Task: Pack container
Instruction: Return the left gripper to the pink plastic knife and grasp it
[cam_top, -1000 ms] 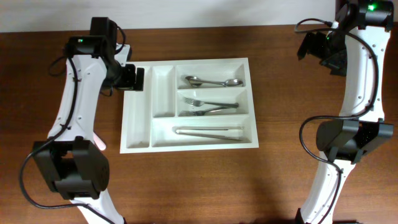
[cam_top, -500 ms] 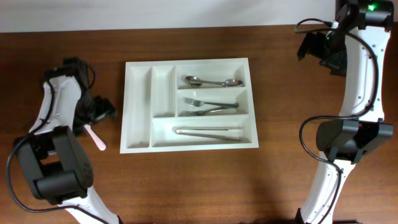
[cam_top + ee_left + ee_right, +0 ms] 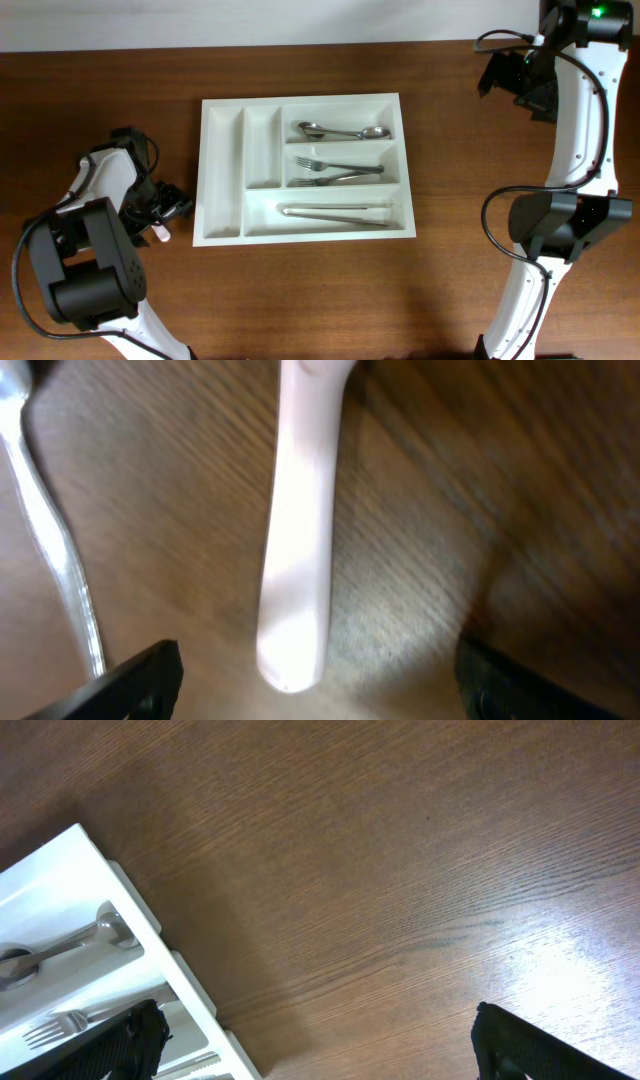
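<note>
The container (image 3: 222, 170) sits mid-worktop (image 3: 450, 290), with cutlery (image 3: 340, 165) in its three long compartments. At its 8 o'clock the left pincer (image 3: 168, 205) hangs released, its fingers (image 3: 150, 675) wide on either side of a pink handle (image 3: 300, 530) that lies beside a metal utensil (image 3: 55, 560). At 2 o'clock the right pincer (image 3: 330, 1045) gapes released.

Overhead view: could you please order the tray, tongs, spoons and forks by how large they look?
1. Tray
2. Tongs
3. Spoons and forks: too alike to rank.
</note>
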`<control>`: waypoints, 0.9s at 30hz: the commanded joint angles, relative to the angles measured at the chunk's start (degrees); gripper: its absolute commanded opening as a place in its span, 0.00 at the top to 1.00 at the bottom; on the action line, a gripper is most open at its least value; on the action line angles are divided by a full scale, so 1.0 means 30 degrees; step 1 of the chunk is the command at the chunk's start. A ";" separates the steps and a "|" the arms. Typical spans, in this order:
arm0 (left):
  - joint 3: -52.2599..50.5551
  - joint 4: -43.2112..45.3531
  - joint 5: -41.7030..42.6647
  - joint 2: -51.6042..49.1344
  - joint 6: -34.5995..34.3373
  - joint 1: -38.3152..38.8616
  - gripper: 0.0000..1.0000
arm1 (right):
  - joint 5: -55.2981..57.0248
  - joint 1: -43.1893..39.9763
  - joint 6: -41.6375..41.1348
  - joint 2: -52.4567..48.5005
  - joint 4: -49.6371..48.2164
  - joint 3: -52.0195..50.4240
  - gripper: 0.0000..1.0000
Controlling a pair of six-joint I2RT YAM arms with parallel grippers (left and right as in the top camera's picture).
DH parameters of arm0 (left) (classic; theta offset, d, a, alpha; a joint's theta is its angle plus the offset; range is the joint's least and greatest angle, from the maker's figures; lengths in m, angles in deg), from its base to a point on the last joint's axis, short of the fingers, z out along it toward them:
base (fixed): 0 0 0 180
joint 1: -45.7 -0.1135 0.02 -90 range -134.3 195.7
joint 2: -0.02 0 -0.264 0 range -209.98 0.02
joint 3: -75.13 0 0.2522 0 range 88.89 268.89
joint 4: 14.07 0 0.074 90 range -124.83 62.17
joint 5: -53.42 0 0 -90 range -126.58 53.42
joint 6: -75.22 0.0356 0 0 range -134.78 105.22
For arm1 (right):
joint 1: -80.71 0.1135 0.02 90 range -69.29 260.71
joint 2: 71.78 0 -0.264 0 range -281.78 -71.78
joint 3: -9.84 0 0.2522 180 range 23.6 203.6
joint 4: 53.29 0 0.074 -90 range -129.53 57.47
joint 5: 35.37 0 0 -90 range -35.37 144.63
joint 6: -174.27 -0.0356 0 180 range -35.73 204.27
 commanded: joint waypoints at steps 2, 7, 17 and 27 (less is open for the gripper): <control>-0.0991 0.1224 -0.0277 0.0080 -0.0430 -0.0073 0.16 | -0.0109 -0.0029 -0.0175 0.0233 0.0044 0.0095 0.01; -0.1756 0.2834 -0.0313 0.0080 -0.0415 -0.0073 0.35 | -0.0109 -0.0029 -0.0168 0.0233 0.0036 0.0095 0.01; -0.3861 0.5559 -0.0801 0.0080 -0.0146 -0.0073 0.44 | -0.0109 -0.0029 -0.0175 0.0233 0.0044 0.0095 0.01; -0.5880 0.6994 -0.0787 0.0080 -0.0168 -0.0073 0.56 | -0.0109 -0.0029 -0.0175 0.0233 0.0044 0.0095 0.01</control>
